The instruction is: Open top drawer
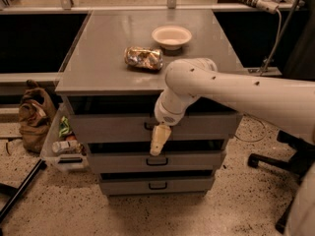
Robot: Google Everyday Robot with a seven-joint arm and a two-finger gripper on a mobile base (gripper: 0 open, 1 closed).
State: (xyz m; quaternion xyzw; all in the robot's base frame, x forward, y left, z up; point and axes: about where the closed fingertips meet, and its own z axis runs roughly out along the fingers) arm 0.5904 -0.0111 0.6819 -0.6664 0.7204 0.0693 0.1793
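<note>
- the bench point(98, 58) is a grey cabinet with a flat, dull top, seen from the front and above.
- a pale, shallow bowl point(171, 36) stands upright on the top, toward the back and right of centre.
- a crumpled shiny snack bag point(143, 58) lies near the middle of the top, in front and left of the bowl, not touching it.
- the speckled floor point(59, 205) carries the bench. left of it sit a brown bag point(35, 114) and a clear plastic bin point(64, 149).
- the gripper point(158, 140) hangs before the bench's face, at the lower edge of the top drawer point(108, 128).
</note>
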